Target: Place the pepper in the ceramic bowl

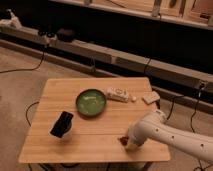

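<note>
A ceramic bowl (91, 102), black cup (62, 124), white packet (117, 94) and pale block (150, 97) are borne by the surface (60, 92); the end effector (129, 145) and pepper (122, 140) are seen near its front edge.

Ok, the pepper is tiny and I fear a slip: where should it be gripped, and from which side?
Probably across the middle of the pepper, from above: it lies low on the table near the front edge, so a side approach would hit the wood. The tool is right next to it.

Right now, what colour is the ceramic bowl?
The ceramic bowl is green, clearest in the camera view. The end effector is beside the pepper near the table's front edge.
</note>
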Robot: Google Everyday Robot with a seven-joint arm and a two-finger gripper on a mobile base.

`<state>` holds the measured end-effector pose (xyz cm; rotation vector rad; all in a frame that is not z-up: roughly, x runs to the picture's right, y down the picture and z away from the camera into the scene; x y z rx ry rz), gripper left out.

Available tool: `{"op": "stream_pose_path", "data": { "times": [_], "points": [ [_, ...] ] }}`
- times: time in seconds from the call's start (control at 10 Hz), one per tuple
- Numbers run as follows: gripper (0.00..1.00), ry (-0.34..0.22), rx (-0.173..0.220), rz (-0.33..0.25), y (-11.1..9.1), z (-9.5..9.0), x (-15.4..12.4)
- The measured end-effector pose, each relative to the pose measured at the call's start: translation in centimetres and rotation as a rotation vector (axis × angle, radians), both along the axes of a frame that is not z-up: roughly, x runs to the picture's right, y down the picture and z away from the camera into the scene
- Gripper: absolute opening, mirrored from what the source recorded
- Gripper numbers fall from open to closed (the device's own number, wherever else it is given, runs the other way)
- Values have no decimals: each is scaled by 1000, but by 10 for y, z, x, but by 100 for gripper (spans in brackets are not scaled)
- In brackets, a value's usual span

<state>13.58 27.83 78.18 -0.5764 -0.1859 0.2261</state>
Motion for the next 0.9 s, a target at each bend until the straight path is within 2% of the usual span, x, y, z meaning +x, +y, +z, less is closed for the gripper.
{"op": "stream_pose_path", "data": {
  "times": [0.3, 0.4, 0.6, 0.7, 0.9],
  "points": [
    [7, 30, 8, 4, -7, 0, 1],
    [1, 39, 5, 5, -8, 0, 2],
    [0, 50, 2, 9, -10, 2, 1],
    [0, 53, 22, 11, -21, 1, -1],
    [0, 55, 86, 8, -56, -2, -3]
  ]
}}
